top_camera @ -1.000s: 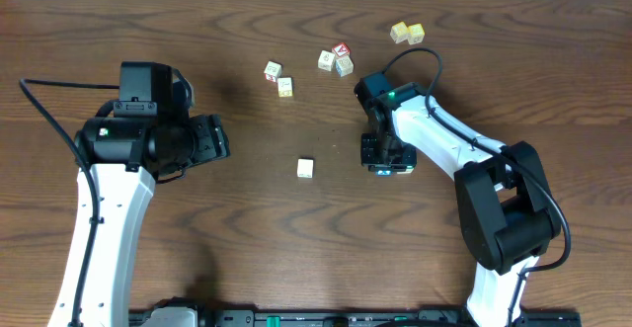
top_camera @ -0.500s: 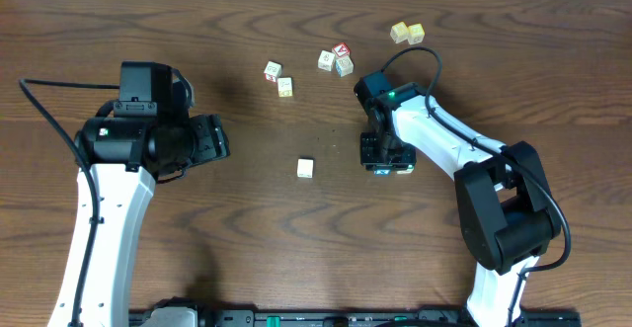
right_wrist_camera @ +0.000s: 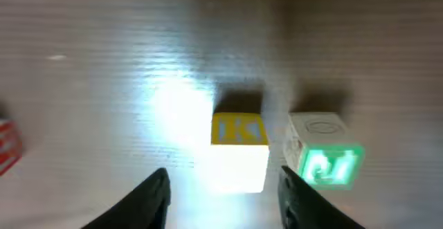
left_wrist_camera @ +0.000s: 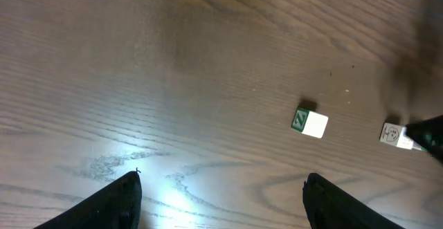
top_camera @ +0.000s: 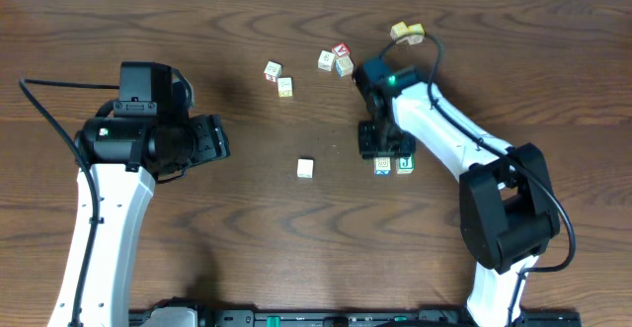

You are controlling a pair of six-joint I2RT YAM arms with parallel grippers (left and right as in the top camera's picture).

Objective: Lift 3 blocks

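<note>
Two of the blocks lie side by side on the table: one whitish with a blue mark on its near side and one with a green letter face (top_camera: 405, 163). My right gripper (top_camera: 382, 150) stands open just behind them. In the right wrist view the whitish cube (right_wrist_camera: 239, 156), which shows a yellow lettered side, sits between my fingertips without touching them. The green-faced cube (right_wrist_camera: 325, 158) lies outside the right finger (right_wrist_camera: 299, 198). A white-topped cube (top_camera: 305, 168) with a green lettered side lies alone mid-table and shows in the left wrist view (left_wrist_camera: 310, 123). My left gripper (top_camera: 219, 137) hangs open and empty at the left.
Several lettered cubes lie scattered at the back (top_camera: 279, 78), some with red marks (top_camera: 341, 50). A yellowish pair (top_camera: 407, 33) sits beyond the right arm's cable. The table's far edge runs along the top.
My right gripper has opened and drawn back toward the far side, uncovering the two cubes that now rest on the table. The left arm has not moved.
</note>
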